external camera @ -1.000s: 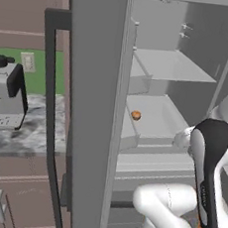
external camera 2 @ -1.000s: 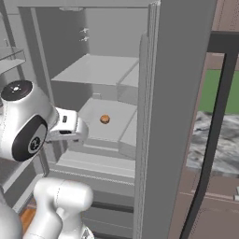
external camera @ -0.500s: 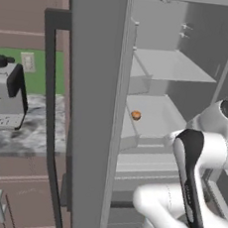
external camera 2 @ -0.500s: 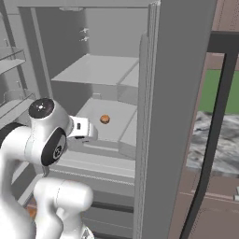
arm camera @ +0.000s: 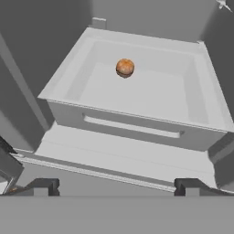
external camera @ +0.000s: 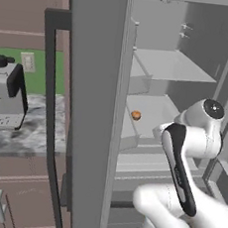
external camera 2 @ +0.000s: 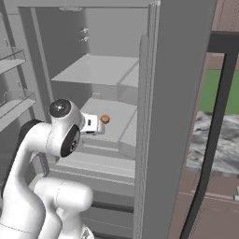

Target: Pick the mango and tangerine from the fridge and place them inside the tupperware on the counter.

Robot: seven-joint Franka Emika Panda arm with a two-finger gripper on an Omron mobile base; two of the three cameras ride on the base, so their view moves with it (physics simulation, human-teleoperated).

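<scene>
Fridge [external camera: 94, 84] open, grey shelves and a shallow drawer-like tray [arm camera: 137, 98] inside. Gripper [arm camera: 116, 186] spread wide, two dark fingertips [arm camera: 43, 185] far apart at the bottom of the hand view, nothing between them, nothing held. Ahead of the gripper and above its midline in that view: a small round orange fruit [arm camera: 124, 67], resting alone on the tray floor toward the back wall, well apart from the fingertips. Probably the tangerine, though too small and plain to tell from a mango.

From the left base view, same fruit [external camera: 135, 115] seen as a tiny orange dot on the lower shelf, just beyond the arm's wrist; hand itself hidden behind the white arm there. From the right base view, fruit [external camera 2: 105, 119] just past the white hand block, gripper [external camera 2: 95, 126] pointing into the fridge, fingers too small to make out.

Off to the gripper's left, past the open door with its long dark bar handle [external camera: 49, 109]: marbled counter [external camera: 29, 132] over brown cabinets, with a coffee machine [external camera: 6, 94], cut off at the frame edge. Counter [external camera 2: 212, 142] also visible in the right base view, partly hidden by the other door's handle.
</scene>
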